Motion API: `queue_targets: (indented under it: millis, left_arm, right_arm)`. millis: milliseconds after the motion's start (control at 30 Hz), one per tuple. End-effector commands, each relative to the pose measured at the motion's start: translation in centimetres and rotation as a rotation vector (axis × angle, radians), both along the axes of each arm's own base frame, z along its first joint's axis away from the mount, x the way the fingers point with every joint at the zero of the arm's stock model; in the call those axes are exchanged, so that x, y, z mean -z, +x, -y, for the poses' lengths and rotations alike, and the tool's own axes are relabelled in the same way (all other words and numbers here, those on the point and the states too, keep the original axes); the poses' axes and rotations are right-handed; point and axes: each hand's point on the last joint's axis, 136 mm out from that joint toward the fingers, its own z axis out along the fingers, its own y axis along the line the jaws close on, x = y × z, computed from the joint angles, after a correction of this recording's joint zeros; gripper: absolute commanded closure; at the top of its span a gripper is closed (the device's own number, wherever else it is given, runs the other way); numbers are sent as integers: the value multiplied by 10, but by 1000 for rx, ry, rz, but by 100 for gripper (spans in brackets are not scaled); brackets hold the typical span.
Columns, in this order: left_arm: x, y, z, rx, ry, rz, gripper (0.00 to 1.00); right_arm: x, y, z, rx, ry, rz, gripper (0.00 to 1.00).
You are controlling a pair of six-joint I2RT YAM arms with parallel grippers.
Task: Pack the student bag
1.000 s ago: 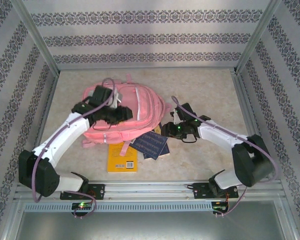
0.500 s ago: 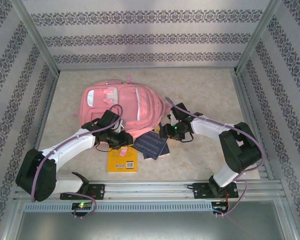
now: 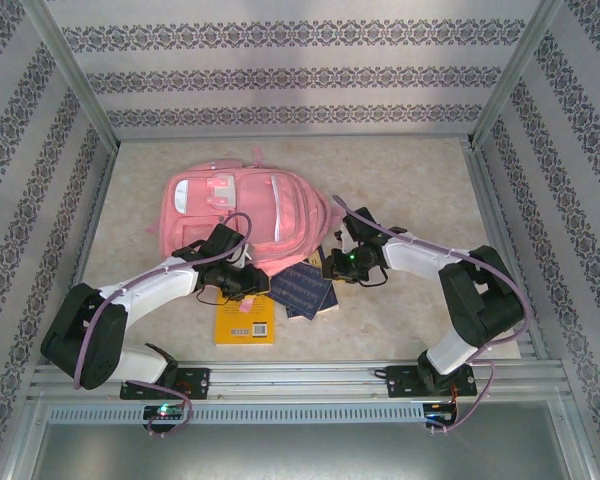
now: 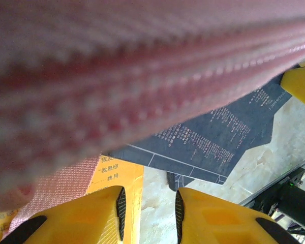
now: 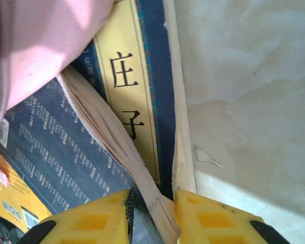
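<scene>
A large pink fabric student bag [image 3: 280, 215] is found lying flat on the pale marbled tabletop [image 3: 410, 180], left of centre, front pockets and pale strips turned up. A yellow rectangular paperback book [image 3: 245, 322] is laid just beside its near edge. To the right of that, two dark blue paperback books [image 3: 305, 290] are stacked askew at the bag's near right corner. The left end effector [image 3: 245, 285] is set low at the bag's near edge, over the far end of the yellow book. Through the left wrist camera, blurred pink fabric is spread across the upper frame, close to the lens. The yellow fingers [image 4: 91, 216] are held narrowly apart, with tabletop and the yellow book's edge seen through the gap and nothing caught between them. The right end effector [image 3: 332, 265] is brought down at the far right edge of the dark blue books. Its wrist camera shows the yellow fingers [image 5: 213, 218] closing on a cream page edge that runs down between them. Which of the two volumes is to be pinched cannot be told. One cover carries a yellow title panel, and pink fabric overlaps the upper left of that view.
</scene>
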Motion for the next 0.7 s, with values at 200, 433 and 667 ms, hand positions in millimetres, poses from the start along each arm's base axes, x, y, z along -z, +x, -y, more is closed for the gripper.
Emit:
queue_targets:
  millis: [200, 433, 667]
  left_arm:
    - [12, -9, 5, 26, -22, -17, 67]
    - [10, -9, 5, 27, -23, -14, 66]
    - [-3, -8, 8, -11, -74, -26, 55]
  right_arm:
    - [-32, -8, -12, -75, -3, 66, 75]
    - [-35, -14, -9, -205, -150, 109, 81]
    - [-50, -15, -24, -84, 61, 2, 100]
